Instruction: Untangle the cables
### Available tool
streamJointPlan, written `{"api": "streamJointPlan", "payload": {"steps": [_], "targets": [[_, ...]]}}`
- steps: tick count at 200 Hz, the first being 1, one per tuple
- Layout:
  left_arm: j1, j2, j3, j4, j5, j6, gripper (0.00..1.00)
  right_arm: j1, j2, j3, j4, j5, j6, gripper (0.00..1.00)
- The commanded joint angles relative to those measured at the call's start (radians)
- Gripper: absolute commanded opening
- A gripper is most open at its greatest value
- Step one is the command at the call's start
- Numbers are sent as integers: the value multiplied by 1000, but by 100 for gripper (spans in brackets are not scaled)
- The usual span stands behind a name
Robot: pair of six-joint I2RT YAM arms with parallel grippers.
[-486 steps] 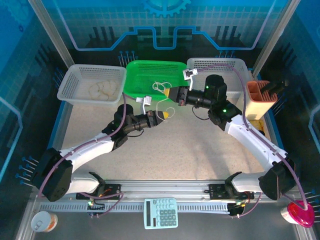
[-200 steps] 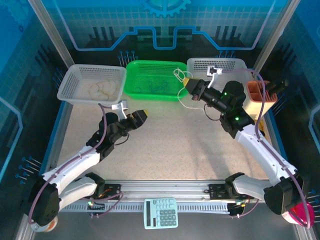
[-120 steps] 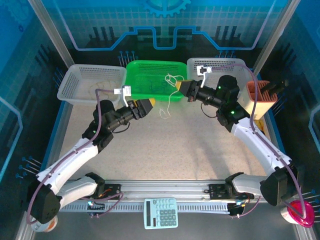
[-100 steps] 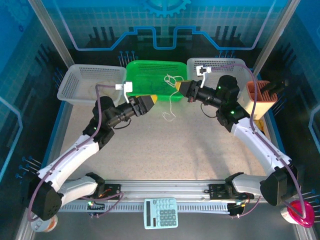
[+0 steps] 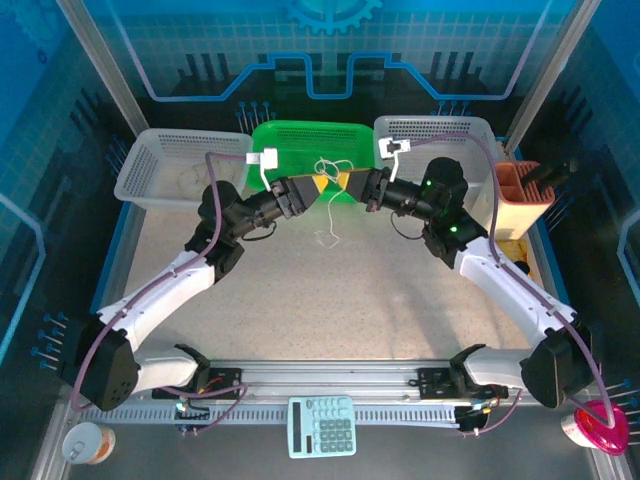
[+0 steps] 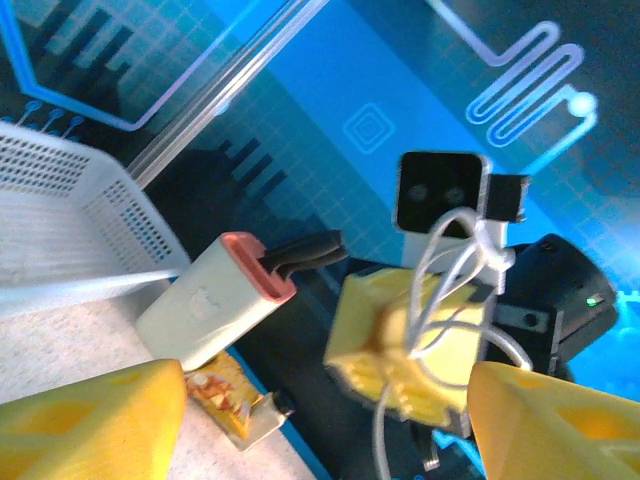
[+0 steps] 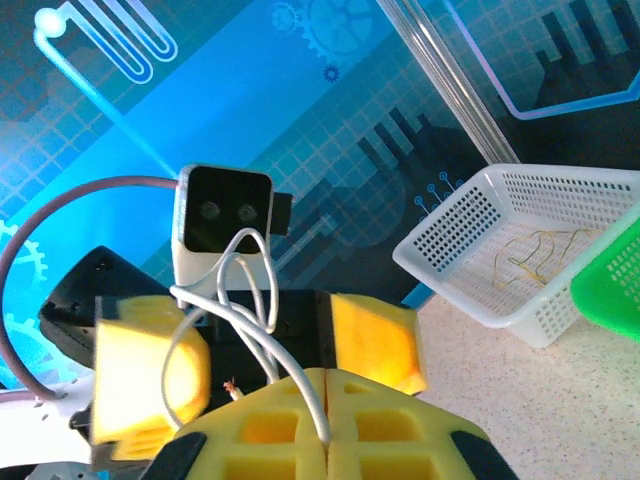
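Observation:
A thin white cable loops up between the two grippers and hangs down to the table in front of the green basket. My right gripper is shut on it; in the right wrist view the white cable runs into the closed seam of my right gripper. My left gripper faces it from the left, open. In the left wrist view my left gripper stands wide apart around the right gripper's yellow fingers and the white cable. Dark cords in the green basket are hidden.
A white basket at the back left holds pale cords, and the right wrist view shows this basket too. Another white basket and a cream-and-orange holder stand at the back right. A calculator lies at the near edge.
My left arm swung up and right to the basket's front edge, and its gripper opened around the right one. My right gripper carried the white cable left to meet it.

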Motion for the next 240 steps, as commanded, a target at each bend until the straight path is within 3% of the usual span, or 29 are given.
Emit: {"api": "streamJointPlan", "payload": {"steps": [1, 15, 41, 88, 113, 139, 180, 215, 240], "targets": [[-13, 17, 48, 95, 18, -17, 73, 24, 18, -2, 52, 0, 9, 0], [-14, 26, 51, 108, 13, -22, 70, 33, 26, -1, 54, 0, 9, 0], [-14, 41, 57, 131, 10, -29, 51, 45, 28, -4, 48, 2, 3, 0], [14, 19, 84, 73, 6, 13, 0, 6, -31, -31, -56, 86, -69, 0], [60, -5, 129, -92, 56, 76, 0, -76, -95, -57, -172, 200, -91, 0], [100, -11, 200, -379, 108, 206, 0, -160, -165, -81, -273, 348, -102, 0], [108, 10, 332, -831, 54, 468, 0, -214, -253, -107, -356, 508, -130, 0], [110, 76, 447, -1100, 76, 596, 9, -224, -263, -103, -378, 501, -150, 0], [110, 59, 419, -1078, 31, 585, 11, -224, -248, -109, -360, 465, -145, 0]]}}
